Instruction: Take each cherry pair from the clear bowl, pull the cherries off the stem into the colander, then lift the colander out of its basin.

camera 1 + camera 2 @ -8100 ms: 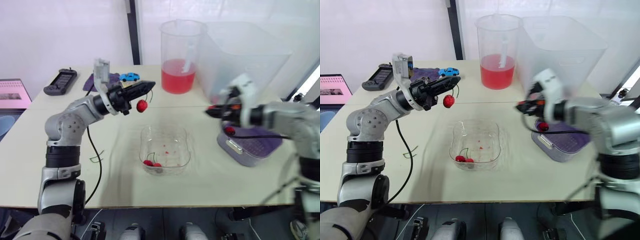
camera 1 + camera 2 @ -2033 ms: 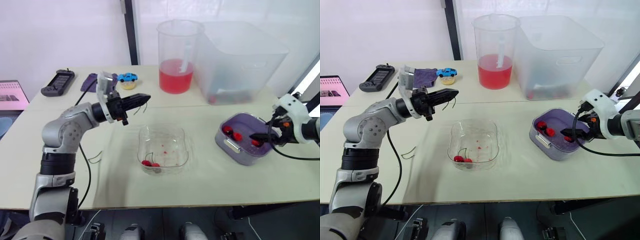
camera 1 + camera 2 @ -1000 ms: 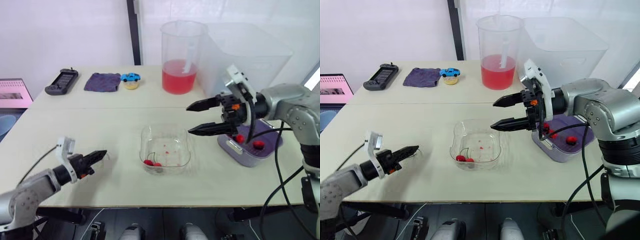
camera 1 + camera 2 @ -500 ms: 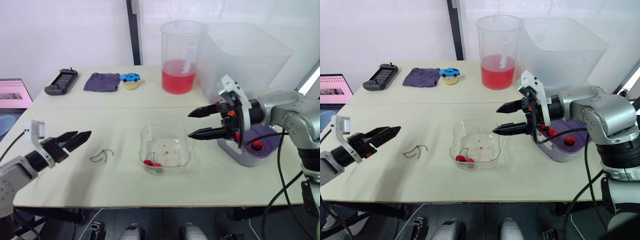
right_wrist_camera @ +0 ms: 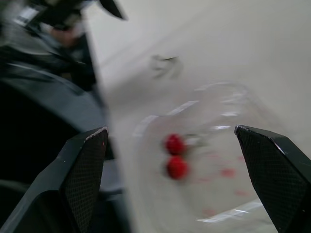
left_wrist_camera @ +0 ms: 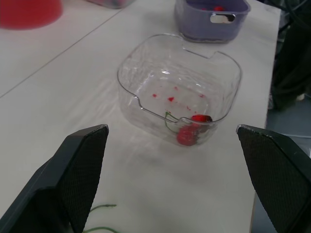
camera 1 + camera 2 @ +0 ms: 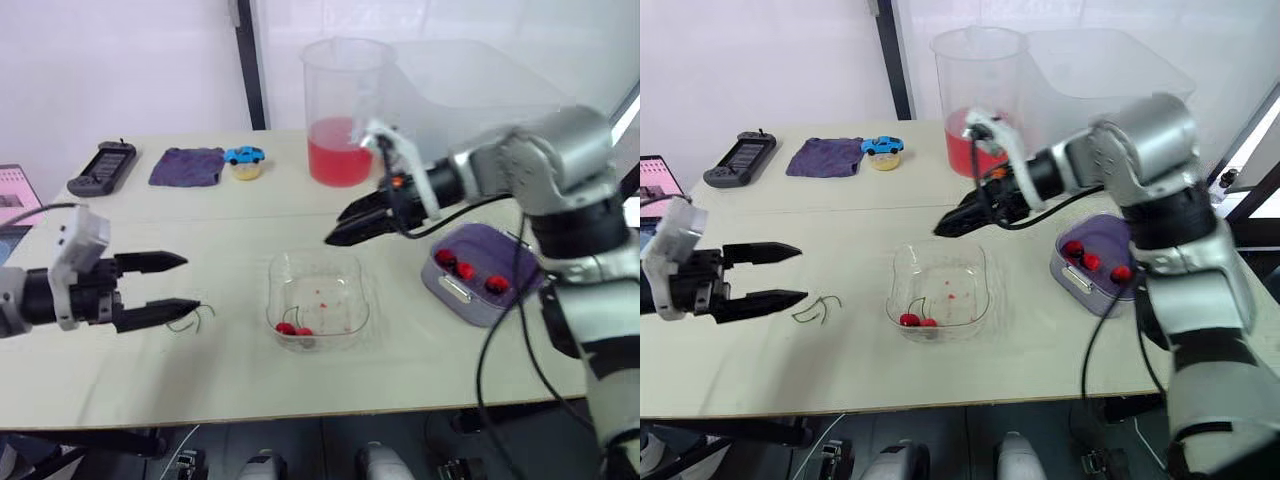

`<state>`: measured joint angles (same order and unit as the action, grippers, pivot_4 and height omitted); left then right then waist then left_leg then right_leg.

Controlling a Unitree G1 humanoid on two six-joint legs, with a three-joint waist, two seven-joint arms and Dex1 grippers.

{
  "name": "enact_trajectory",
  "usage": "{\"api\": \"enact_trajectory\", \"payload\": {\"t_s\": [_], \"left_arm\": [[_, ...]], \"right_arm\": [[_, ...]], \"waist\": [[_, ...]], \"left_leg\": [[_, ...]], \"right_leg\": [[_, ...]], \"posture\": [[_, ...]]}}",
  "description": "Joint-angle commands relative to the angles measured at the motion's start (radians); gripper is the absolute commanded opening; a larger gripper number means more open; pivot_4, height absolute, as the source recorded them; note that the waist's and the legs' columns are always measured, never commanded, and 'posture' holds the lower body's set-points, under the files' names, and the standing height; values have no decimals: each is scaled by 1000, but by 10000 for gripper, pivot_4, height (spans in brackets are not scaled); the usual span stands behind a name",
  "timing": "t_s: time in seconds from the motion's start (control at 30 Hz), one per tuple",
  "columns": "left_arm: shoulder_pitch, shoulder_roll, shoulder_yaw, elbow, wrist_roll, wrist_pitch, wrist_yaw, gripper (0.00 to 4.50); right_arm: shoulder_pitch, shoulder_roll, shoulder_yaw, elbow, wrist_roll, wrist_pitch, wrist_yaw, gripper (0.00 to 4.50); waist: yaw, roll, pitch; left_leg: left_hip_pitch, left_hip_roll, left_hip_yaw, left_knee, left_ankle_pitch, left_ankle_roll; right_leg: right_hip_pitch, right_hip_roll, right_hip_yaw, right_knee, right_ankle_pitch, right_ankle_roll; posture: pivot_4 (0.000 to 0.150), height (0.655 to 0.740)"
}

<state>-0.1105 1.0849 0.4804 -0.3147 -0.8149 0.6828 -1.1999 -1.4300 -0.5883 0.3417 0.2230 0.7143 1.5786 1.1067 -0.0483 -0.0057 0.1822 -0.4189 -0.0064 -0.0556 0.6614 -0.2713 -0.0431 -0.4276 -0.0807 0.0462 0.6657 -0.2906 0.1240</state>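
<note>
The clear bowl (image 7: pixel 318 305) sits mid-table with one cherry pair (image 7: pixel 290 329) at its near left corner. Three loose cherries lie in the purple colander (image 7: pixel 480 275), which stands in its basin to the right. My right gripper (image 7: pixel 333 228) hovers open above the bowl's far edge, pointing left and down; its wrist view looks onto the cherry pair (image 5: pixel 175 155). My left gripper (image 7: pixel 190 283) stands open and empty well above the table, left of the bowl, pointing at it. Bare green stems (image 7: pixel 190 318) lie on the table beneath its fingertips.
At the back stand a pitcher of red liquid (image 7: pixel 345 110) and a large clear bin (image 7: pixel 470 100). A purple cloth (image 7: pixel 187 165), a blue toy car (image 7: pixel 245 155) and a game controller (image 7: pixel 100 165) lie at the back left.
The view has shifted. My left gripper has opened, left a stem on the table and come in beside it. My right gripper has swung left from the colander to above the bowl's far edge.
</note>
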Motion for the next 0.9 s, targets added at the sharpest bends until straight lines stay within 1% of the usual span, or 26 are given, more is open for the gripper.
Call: {"api": "enact_trajectory", "payload": {"t_s": [0.03, 0.1, 0.3, 0.37, 0.47, 0.63, 0.67, 0.7, 0.73, 0.9], "left_arm": [[-5, -19, 0, -29, 11, -30, 18, 44484], [8, -37, -2, -50, 14, -33, 35, 44484], [89, -100, 33, -136, 8, -27, 95, 44484], [100, -113, 39, -149, 1, -26, 110, 44484], [78, -142, 57, -152, -58, -1, 151, 44484], [59, -141, 24, -139, -44, -11, 170, 44484], [43, -144, 13, -126, -38, -9, 186, 45000], [27, -149, 6, -114, -33, -11, 199, 45000], [13, -150, 1, -103, -32, -12, 204, 45000], [-6, -143, -9, -90, -26, -17, 197, 45000]], "right_arm": [[1, 56, 84, 32, 14, 36, -28, 45000], [32, 96, 120, 57, -27, 28, -69, 45000], [106, 213, 146, 142, -116, -15, -193, 45000], [128, 230, 163, 133, -146, -29, -228, 45000], [160, 228, 196, 92, -159, -38, -234, 45000], [201, 236, 248, 50, -173, -65, -233, 45000], [207, 229, 267, 29, -169, -67, -221, 38835], [211, 224, 281, 13, -166, -70, -212, 35720], [215, 217, 299, -1, -168, -76, -205, 31654], [221, 203, 354, -15, -195, -120, -182, 31654]], "waist": [[5, 0, 0], [6, -1, -1], [1, -1, -1], [0, -1, -1], [3, -1, -1], [3, -1, -1], [3, -1, -1], [3, -1, -1], [2, -1, -1], [0, -1, -1]], "left_leg": [[0, 0, 0, 0, 0, 0], [0, -1, 0, 2, 0, 0], [-1, -1, -2, 2, 0, 0], [-1, -1, -2, 2, 0, 0], [-1, -1, -2, 2, 0, 0], [-1, -1, -2, 2, 0, 0], [-1, -1, -2, 2, 0, 0], [-1, -1, -2, 2, 0, 0], [-1, -1, -2, 2, 0, 0], [-1, -1, -2, 2, 0, 0]], "right_leg": [[0, -1, 0, 0, 0, 0], [1, -1, 0, 0, 0, 0], [0, -1, 0, 1, 0, 0], [-1, -1, 0, 2, 0, 0], [-1, -1, 0, 2, 0, 0], [-1, -1, 0, 2, 0, 0], [-1, -1, 0, 2, 0, 0], [-1, -1, 0, 2, 0, 0], [-1, -1, 0, 2, 0, 0], [-1, -1, -1, 2, 0, 0]], "posture": [[1500, 7337], [1500, 7337], [1500, 7337], [1500, 7337], [1500, 7337], [1500, 7337], [1500, 7337], [1500, 7337], [1500, 7337], [1500, 7337]]}}
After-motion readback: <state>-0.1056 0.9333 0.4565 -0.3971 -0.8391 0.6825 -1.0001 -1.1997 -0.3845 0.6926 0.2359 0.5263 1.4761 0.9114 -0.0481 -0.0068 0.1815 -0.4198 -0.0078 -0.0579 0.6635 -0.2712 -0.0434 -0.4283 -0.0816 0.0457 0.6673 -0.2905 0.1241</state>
